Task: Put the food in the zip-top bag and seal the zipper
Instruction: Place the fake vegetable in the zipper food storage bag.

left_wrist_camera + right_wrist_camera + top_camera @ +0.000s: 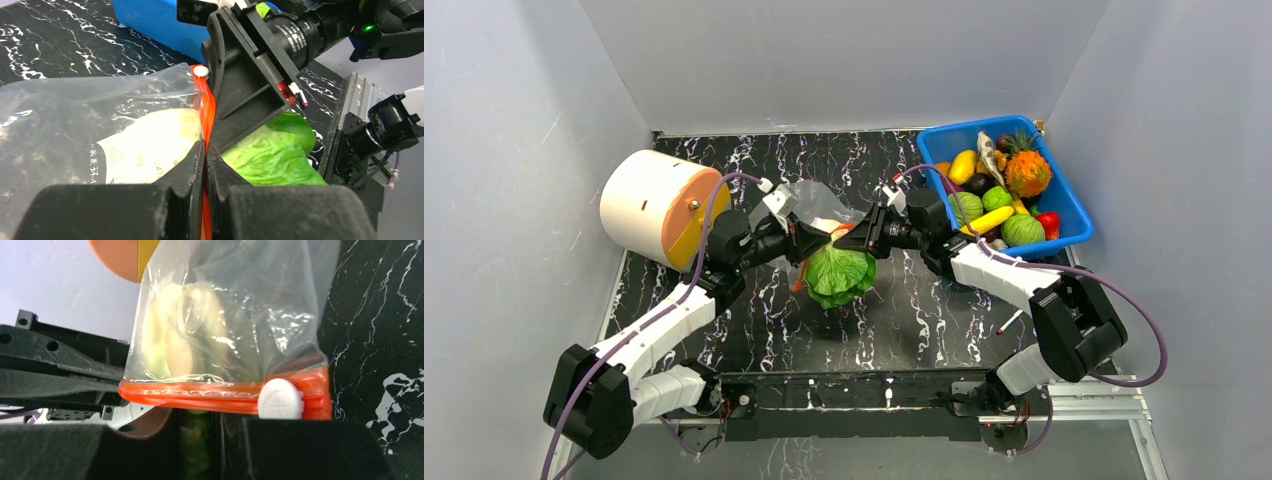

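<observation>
The clear zip-top bag [812, 203] hangs between my two grippers above the table. My left gripper [206, 150] is shut on its red zipper [206, 107], pinching the strip edge-on. The white slider [201, 71] sits at the strip's far end. The cabbage's pale whitish end [150, 145] lies inside the bag. My right gripper holds the large green cabbage [839, 275] up off the table, its leaves outside the bag. In the right wrist view the zipper [200, 392] runs across the tips of my right gripper [200, 415], whose jaws stand narrowly apart, with the slider [280, 399] just over one finger.
A blue bin [1064, 215] with several toy fruits and vegetables stands at the back right. A big white-and-orange cylinder [649, 205] lies at the back left. Grey walls close in the black marbled table [924, 310] on three sides.
</observation>
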Controlling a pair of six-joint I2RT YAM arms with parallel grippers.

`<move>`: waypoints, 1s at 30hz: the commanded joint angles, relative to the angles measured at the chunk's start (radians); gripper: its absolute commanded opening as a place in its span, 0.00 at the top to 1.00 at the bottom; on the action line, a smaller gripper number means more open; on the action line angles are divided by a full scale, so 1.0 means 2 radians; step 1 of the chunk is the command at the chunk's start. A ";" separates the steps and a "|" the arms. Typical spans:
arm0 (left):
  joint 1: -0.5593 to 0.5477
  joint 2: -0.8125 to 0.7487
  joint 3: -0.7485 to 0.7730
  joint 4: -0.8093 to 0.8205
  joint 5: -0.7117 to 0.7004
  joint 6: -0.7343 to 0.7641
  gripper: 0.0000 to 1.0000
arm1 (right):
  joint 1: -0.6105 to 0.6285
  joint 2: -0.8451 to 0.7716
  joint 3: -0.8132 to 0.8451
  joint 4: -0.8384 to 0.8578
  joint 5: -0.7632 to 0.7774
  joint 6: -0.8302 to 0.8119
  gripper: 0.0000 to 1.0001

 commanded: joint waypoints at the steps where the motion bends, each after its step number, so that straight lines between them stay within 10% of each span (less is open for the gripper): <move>1: -0.003 -0.005 0.007 0.008 0.045 -0.012 1.00 | 0.002 -0.009 0.015 0.056 0.056 0.006 1.00; 7: -0.002 -0.011 0.002 0.019 0.045 -0.041 1.00 | -0.001 0.011 0.043 0.030 0.066 -0.017 0.97; 17: -0.002 0.012 0.005 0.004 -0.082 -0.125 1.00 | -0.005 0.032 0.142 -0.198 0.063 -0.216 0.50; 30: -0.002 0.041 -0.007 0.024 -0.120 -0.158 1.00 | -0.005 -0.095 0.106 -0.291 0.131 -0.283 0.12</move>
